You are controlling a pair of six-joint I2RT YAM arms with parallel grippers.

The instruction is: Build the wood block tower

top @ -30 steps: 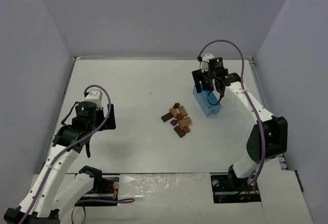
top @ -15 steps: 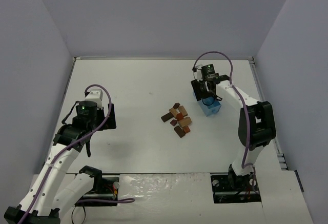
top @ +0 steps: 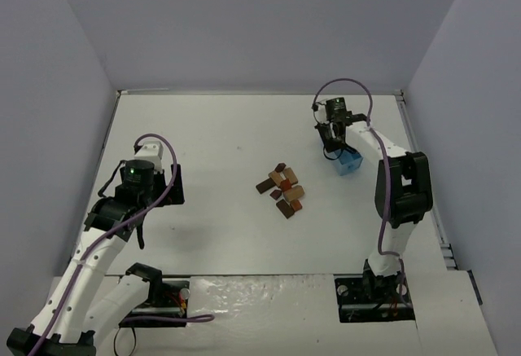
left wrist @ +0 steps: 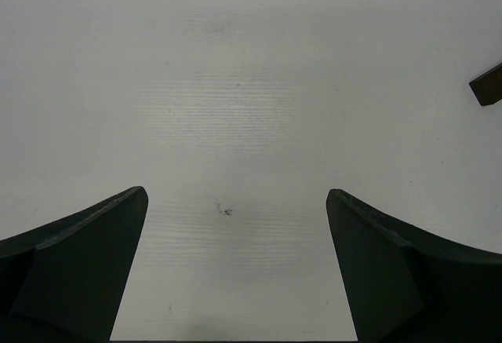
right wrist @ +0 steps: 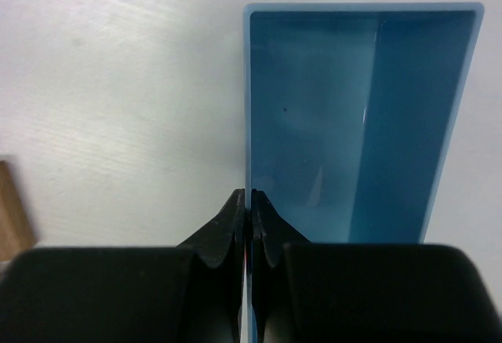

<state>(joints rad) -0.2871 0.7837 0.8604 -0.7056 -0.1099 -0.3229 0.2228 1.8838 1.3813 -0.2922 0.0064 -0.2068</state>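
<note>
White table [top: 203, 144]: my right pincer [right wrist: 251, 195] pinches the blue box [right wrist: 345, 123] by its wall, near the blocks [top: 283, 189], maybe to clear room.

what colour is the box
The box is light blue, clearest in the right wrist view.

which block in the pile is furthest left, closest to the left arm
The dark brown block lying at the left edge. The other wood blocks, tan, reddish and dark, all sit further right, toward the blue box.
</note>
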